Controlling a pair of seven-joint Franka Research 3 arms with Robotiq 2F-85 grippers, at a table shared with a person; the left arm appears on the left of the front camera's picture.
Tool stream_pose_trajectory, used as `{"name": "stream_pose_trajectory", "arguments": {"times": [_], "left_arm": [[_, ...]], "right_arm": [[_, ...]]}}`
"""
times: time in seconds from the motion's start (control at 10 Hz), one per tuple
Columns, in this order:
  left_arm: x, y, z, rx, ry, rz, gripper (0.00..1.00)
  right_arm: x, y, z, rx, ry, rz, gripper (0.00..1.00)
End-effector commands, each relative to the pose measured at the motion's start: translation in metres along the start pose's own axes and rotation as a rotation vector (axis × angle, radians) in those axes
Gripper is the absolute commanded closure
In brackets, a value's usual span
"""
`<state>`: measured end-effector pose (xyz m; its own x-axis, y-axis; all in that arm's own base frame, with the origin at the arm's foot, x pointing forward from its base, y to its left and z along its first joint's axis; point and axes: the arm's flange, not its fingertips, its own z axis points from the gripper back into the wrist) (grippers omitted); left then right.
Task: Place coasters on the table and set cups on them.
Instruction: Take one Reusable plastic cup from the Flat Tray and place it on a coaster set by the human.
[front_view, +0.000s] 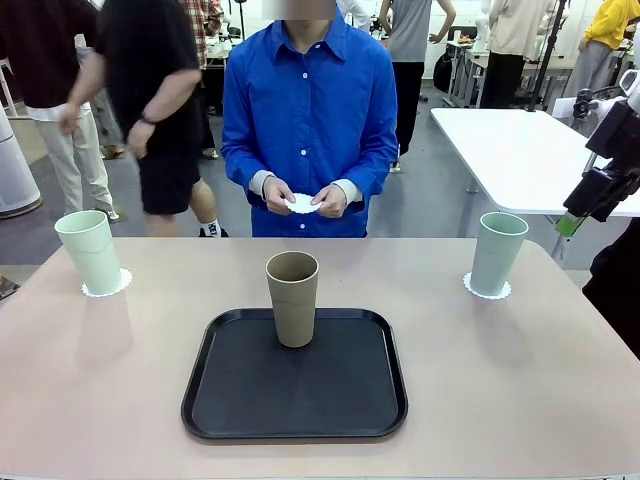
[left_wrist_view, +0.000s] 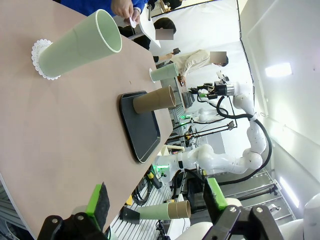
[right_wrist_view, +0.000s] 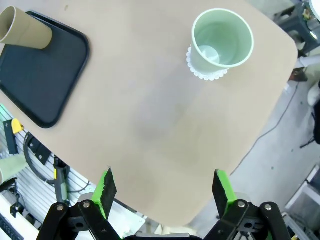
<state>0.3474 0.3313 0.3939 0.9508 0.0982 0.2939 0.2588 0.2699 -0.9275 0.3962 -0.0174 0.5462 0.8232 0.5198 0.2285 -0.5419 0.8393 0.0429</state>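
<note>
On the beige table (front_view: 520, 380) a mint cup (front_view: 90, 250) stands on a white coaster (front_view: 107, 285) at the far left. Another mint cup (front_view: 497, 250) stands on a coaster (front_view: 487, 290) at the far right. A tan cup (front_view: 293, 297) stands upright in the black tray (front_view: 295, 400). The person holds a third coaster (front_view: 302, 203) in both hands. My left gripper (left_wrist_view: 156, 200) is open, off the table's edge, facing the left cup (left_wrist_view: 80, 45). My right gripper (right_wrist_view: 164, 189) is open, high over the table's right edge near the right cup (right_wrist_view: 221, 42).
The person in a blue shirt (front_view: 308, 110) stands at the far side, opposite the tray (right_wrist_view: 40, 75). A white table (front_view: 520, 150) stands behind at the right. Other people move in the background. My right arm (front_view: 600, 185) hangs at the right edge.
</note>
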Motion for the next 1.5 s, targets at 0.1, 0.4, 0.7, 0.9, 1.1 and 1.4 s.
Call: {"name": "stream_pose_trajectory", "arguments": {"times": [0.1,0.4,0.7,0.9,1.1,1.4], "left_arm": [[-0.003,-0.002,0.001,-0.001,0.002,-0.011,0.00],[-0.003,-0.002,0.001,-0.001,0.002,-0.011,0.00],[-0.003,-0.002,0.001,-0.001,0.002,-0.011,0.00],[-0.003,-0.002,0.001,-0.001,0.002,-0.011,0.00],[-0.003,-0.002,0.001,-0.001,0.002,-0.011,0.00],[-0.003,-0.002,0.001,-0.001,0.002,-0.011,0.00]], "right_arm": [[-0.038,-0.048,0.009,0.277,-0.081,-0.196,0.00],[-0.076,-0.143,-0.015,0.872,-0.254,-0.332,0.00],[-0.113,-0.204,-0.072,1.118,-0.405,-0.387,0.00],[-0.138,-0.218,-0.102,1.182,-0.460,-0.434,0.00],[-0.161,-0.224,-0.118,1.213,-0.463,-0.469,0.00],[-0.179,-0.225,-0.125,1.181,-0.475,-0.553,0.00]]}}
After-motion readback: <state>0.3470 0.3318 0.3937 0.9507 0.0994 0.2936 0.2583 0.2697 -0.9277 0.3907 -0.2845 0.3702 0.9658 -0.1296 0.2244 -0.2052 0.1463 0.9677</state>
